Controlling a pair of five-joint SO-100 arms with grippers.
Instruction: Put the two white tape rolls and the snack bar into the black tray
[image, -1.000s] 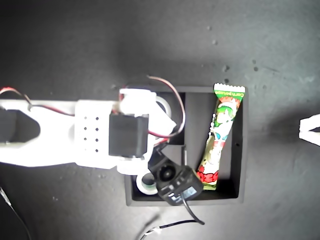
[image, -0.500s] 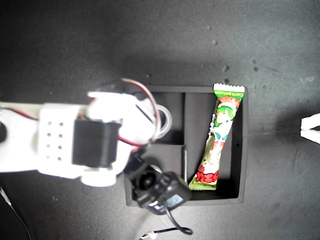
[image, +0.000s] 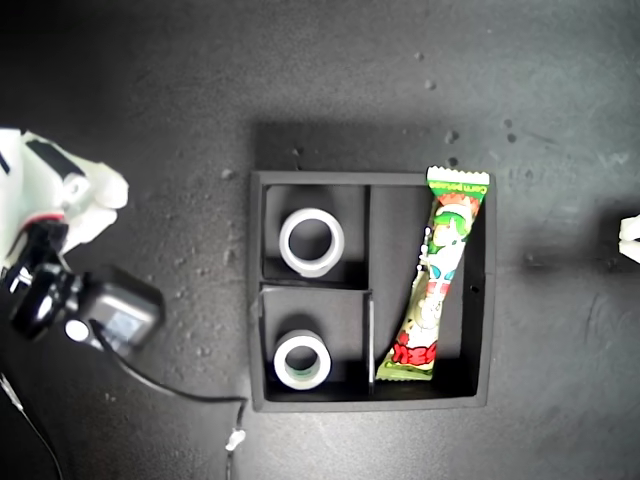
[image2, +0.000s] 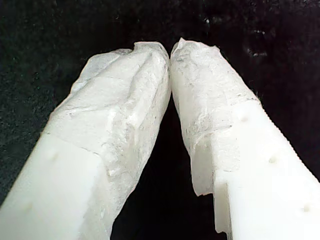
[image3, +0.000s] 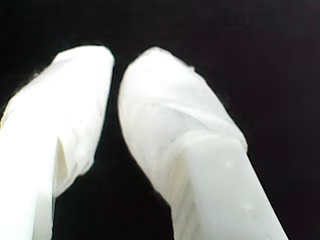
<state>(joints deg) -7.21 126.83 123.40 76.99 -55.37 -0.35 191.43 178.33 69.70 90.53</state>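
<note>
The black tray (image: 370, 402) sits in the middle of the exterior view. One white tape roll (image: 286, 242) lies flat in its far small compartment. The other white tape roll (image: 281, 362) lies flat in the near small compartment. The snack bar (image: 440, 280) lies along the long compartment, its far end resting on the tray's wall. My first gripper (image2: 170, 50) is shut, tips touching, with nothing between them. My second gripper (image3: 117, 62) is shut over bare dark surface. The wrist views do not show which arm is which.
One white arm (image: 60, 200) with a black camera module (image: 110, 310) stands at the exterior view's left edge, well clear of the tray. Its cable (image: 170, 390) trails toward the tray's near corner. Another arm's white tip (image: 630, 240) shows at the exterior view's right edge.
The arm that hung over the tray's small compartments has pulled back to the exterior view's left, uncovering both tape rolls. The arm at the right edge has drawn slightly further out.
</note>
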